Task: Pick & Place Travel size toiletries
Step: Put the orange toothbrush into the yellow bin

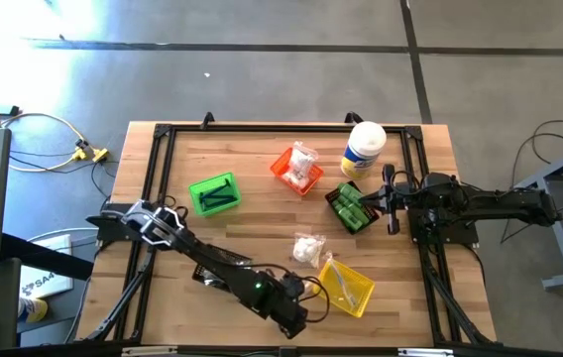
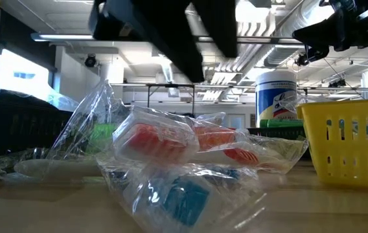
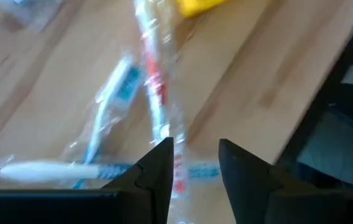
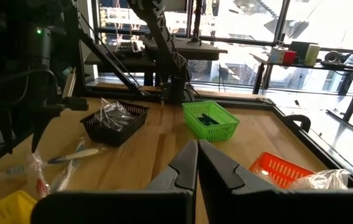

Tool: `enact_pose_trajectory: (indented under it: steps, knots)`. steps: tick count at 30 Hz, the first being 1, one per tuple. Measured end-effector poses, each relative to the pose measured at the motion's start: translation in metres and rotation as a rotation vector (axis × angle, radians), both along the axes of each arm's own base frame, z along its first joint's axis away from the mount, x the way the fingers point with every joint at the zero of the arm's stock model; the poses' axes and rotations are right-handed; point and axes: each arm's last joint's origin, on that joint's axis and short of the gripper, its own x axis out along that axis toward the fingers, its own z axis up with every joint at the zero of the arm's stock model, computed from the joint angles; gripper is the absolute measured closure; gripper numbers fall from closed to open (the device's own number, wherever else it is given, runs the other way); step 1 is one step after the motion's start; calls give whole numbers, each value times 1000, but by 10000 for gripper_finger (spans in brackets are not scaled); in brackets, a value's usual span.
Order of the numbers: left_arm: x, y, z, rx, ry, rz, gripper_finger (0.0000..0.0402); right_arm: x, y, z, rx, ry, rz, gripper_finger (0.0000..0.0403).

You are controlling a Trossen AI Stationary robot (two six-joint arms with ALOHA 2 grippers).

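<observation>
Daylight glare is seen on the floor [image 1: 24, 30] beyond the surface's far-left corner; the left wrist view is motion-blurred.
</observation>
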Motion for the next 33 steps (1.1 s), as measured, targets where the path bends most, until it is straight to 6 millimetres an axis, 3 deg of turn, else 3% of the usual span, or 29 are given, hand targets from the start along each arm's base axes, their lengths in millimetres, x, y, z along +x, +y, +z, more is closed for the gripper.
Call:
enact_pose_trajectory:
  steps: [8, 26, 33]
  knots:
    - [-2, 1, -5, 8, 25, 9, 278, 0, 0, 0, -1, -1, 0, 398]
    - [15, 1, -59, 28, 107, -14, 278, 0, 0, 0, -1, 0, 2, 398]
    - [18, 0, -61, 4, 101, -13, 278, 0, 0, 0, -1, 0, 2, 398]
